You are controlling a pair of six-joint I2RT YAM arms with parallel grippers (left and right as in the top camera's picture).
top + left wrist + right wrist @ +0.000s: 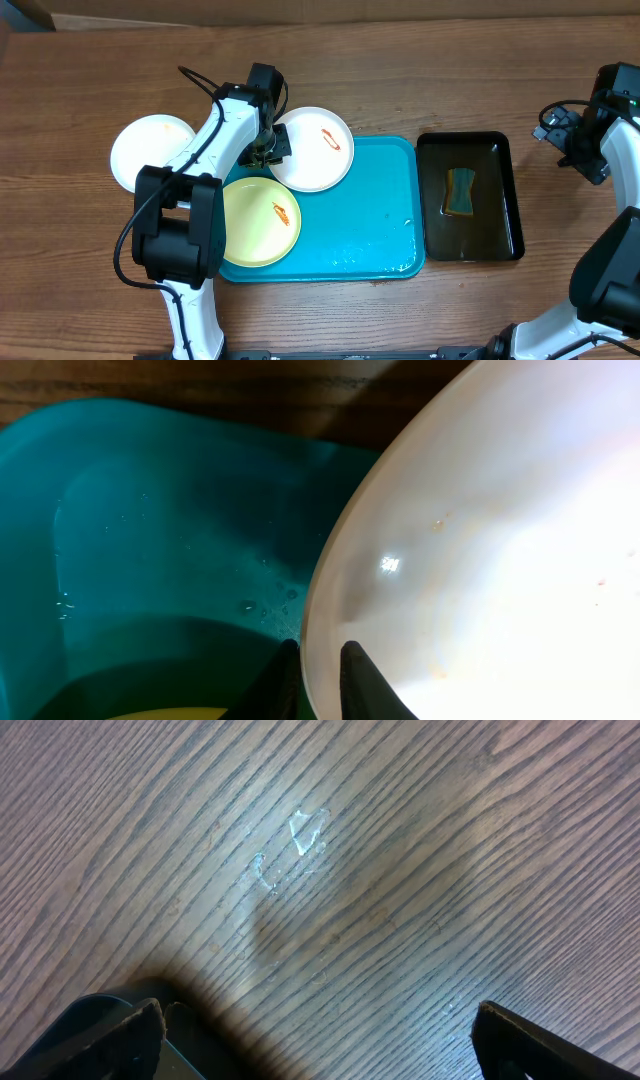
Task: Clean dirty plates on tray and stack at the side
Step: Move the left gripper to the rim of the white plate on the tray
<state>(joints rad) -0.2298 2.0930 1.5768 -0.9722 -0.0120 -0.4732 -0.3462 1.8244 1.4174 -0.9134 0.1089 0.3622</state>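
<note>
The turquoise tray [350, 230] lies mid-table. A white plate [312, 150] with a red smear rests on its far left corner, overhanging the rim. A pale yellow-green plate [258, 222] with a red smear lies on the tray's left end. A second white plate [150, 150] lies on the table left of the tray. My left gripper [268, 150] is shut on the left rim of the smeared white plate; the left wrist view shows this plate [500, 560], the fingers [318, 680] either side of its edge, and the tray [150, 540]. My right gripper [315, 1040] is open and empty over bare wood at the far right.
A narrow black tray [495, 230] with a blue-yellow sponge [460, 190] stands right of the turquoise tray. Water drops lie on the turquoise tray's floor. The right arm [590, 130] sits at the table's right edge.
</note>
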